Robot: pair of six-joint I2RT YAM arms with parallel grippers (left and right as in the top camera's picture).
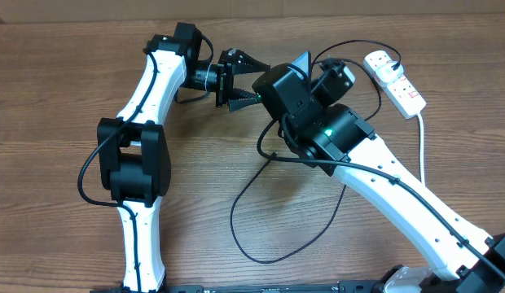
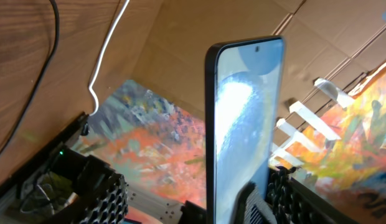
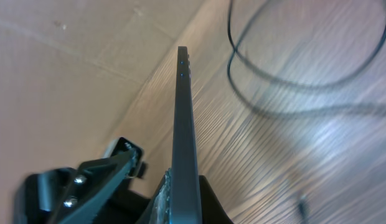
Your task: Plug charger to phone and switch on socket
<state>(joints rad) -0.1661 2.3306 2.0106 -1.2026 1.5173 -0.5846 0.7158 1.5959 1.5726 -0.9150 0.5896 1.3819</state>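
Setting: robot test bench, lab-type room. Evidence: 2 white-and-black robot arms, left arm (image 1: 142, 155) and right arm (image 1: 399, 195), rise from the near edge of 1 wood-grain table (image 1: 57, 98). Plain cardboard sheets (image 2: 199, 37) form the backdrop, with a paint-splashed panel (image 2: 155, 130) beside them. White socket (image 1: 395, 80) with red switches lies on the tabletop.

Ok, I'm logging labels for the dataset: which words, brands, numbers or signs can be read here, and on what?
No text is legible in any view.
phone: screen washed out by glare, nothing readable.
socket: any markings are too small to read.
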